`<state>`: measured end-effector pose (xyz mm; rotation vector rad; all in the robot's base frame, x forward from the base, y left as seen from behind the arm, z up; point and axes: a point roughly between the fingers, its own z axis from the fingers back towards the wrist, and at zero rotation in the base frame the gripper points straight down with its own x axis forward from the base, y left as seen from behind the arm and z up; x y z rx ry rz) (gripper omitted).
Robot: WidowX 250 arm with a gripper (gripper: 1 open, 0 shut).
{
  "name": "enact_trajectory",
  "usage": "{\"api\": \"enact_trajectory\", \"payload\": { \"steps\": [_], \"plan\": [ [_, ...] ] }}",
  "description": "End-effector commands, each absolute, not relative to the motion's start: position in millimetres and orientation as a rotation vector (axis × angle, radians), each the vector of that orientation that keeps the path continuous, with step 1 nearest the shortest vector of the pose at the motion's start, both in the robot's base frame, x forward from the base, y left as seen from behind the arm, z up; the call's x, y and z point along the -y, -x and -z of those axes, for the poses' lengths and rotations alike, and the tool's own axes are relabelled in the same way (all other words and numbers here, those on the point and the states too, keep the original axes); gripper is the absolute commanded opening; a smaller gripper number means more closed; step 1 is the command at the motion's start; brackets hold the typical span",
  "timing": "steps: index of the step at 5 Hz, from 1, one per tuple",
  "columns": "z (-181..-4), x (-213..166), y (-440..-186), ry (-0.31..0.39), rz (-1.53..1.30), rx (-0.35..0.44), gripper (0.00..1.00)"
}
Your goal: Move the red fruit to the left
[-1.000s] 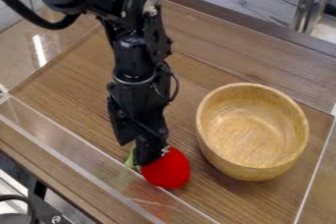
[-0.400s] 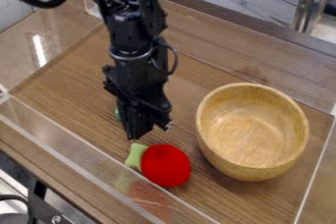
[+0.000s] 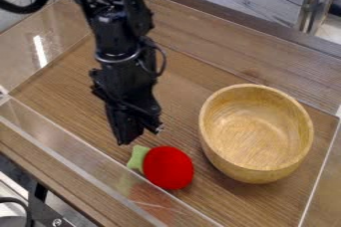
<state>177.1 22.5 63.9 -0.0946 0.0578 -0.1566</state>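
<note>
Camera view looks down at an angle on a wooden tabletop (image 3: 253, 62) where my black arm reaches in from the upper left, its claw (image 3: 132, 133) pointing straight down. My claw's jaws are open with nothing between them, and the tips hang just above the wood. Just below and to the right of my claw in the picture lies the red fruit (image 3: 168, 167), a small round bright red toy with a light green leafy cap facing my claw; it rests on the table, close to my fingertips but not touching them. Further right of my claw, beyond the fruit, sits a round wooden bowl (image 3: 256, 131), upright. A clear plastic wall (image 3: 60, 143) runs along the table edge below my claw.
</note>
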Motion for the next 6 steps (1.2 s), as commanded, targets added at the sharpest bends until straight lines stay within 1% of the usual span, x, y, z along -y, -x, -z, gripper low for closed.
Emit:
{"api": "enact_trajectory", "payload": {
  "steps": [1,2,4,6],
  "plan": [
    [-69.4,-17.6,-178.8,0.092,0.149,-0.021,0.00],
    [-70.5,-11.6,-178.9,0.098,0.136,-0.017,0.00],
    [-62.0,-26.9,-177.7,0.109,0.098,-0.009,0.00],
    [-60.8,-25.1,-184.0,0.126,0.074,0.004,0.00]
  ]
}}
